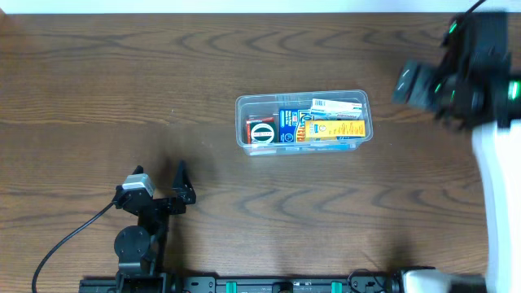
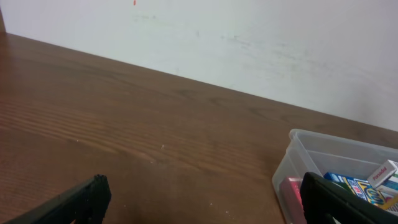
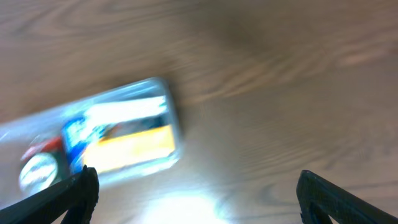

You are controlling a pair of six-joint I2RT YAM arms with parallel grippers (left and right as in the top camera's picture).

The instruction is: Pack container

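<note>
The clear plastic container sits at the middle of the table, holding several colourful small boxes: red, blue and yellow. My left gripper is open and empty at the front left, well away from it; its wrist view shows the container's corner at the right. My right gripper is raised at the far right, to the right of the container. Its blurred wrist view shows wide-open, empty fingers with the container at lower left.
Brown wooden table with a white wall behind its far edge. A blurred white shape shows along the right side. A black cable runs by the left arm's base.
</note>
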